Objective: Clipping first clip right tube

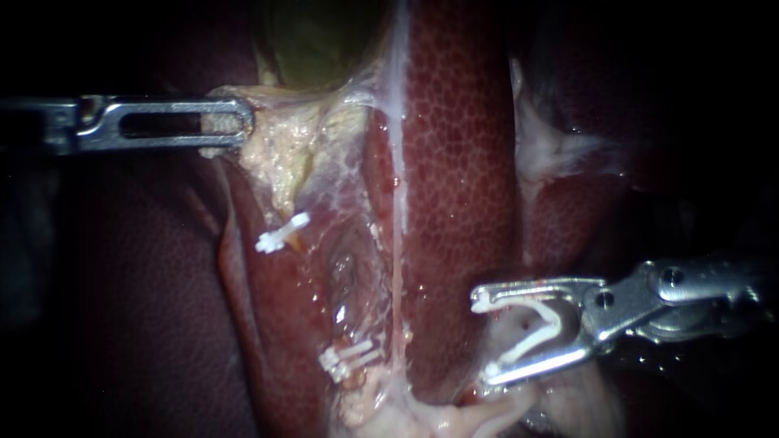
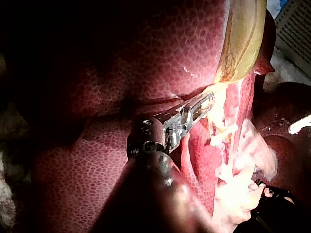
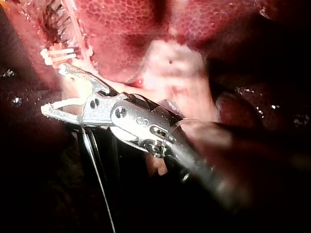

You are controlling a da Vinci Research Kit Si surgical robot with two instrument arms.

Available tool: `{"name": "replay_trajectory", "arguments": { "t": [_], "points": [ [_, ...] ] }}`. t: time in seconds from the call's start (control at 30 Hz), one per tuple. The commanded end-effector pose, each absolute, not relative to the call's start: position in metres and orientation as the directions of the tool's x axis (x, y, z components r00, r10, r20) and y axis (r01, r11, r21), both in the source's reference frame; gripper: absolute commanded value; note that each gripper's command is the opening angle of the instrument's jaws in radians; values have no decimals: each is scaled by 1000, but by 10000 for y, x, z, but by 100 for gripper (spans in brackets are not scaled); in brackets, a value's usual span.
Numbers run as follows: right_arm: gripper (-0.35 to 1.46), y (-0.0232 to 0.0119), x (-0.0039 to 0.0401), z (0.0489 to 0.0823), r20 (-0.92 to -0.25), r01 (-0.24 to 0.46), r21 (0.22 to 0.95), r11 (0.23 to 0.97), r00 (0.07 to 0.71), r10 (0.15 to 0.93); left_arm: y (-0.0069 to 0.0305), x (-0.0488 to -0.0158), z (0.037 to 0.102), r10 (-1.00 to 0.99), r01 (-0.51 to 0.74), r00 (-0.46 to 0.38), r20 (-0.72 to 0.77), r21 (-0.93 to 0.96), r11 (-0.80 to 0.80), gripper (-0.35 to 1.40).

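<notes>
My left instrument comes in from 9 o'clock in the endoscope view. Its slotted jaws are closed flat on the pale tissue just below the green gallbladder, which sits at 12 o'clock. My right instrument enters from 4 o'clock with its jaws spread wide. An open clip is seated between them, one white leg against each jaw. The right tube is a thin pale strand running from 12 towards 6 o'clock along the edge of the mottled liver. It lies at 9 o'clock from the jaw tips, near them but apart. A single clip sits at 9 o'clock from the centre, and a pair of clips lies at 7 o'clock, just beside the strand. In the right wrist view that pair is ahead of the open jaws.
</notes>
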State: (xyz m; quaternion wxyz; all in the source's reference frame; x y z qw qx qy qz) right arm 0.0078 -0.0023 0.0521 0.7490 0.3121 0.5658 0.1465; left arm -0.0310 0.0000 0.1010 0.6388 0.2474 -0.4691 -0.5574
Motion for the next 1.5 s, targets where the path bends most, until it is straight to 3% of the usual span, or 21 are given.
{"name": "replay_trajectory", "arguments": {
  "t": [0.03, 0.37, 1.0, 1.5],
  "points": [
    [57, -23, 78, 521, -756, 134, 633, 762, 317, 573, -1, -311, 1010, -944, 481, -61, 324, 838, 257, -35],
    [58, -26, 84, 538, -759, 127, 628, 767, 318, 569, -1, -311, 1009, -944, 481, -61, 324, 838, 257, -35],
    [60, -56, 124, 648, -753, 77, 625, 777, 325, 573, -3, -312, 1010, -944, 483, -62, 325, 837, 257, -35],
    [60, -55, 134, 703, -726, 35, 650, 759, 323, 607, -4, -313, 1009, -944, 483, -62, 325, 837, 256, -35]
  ]
}}
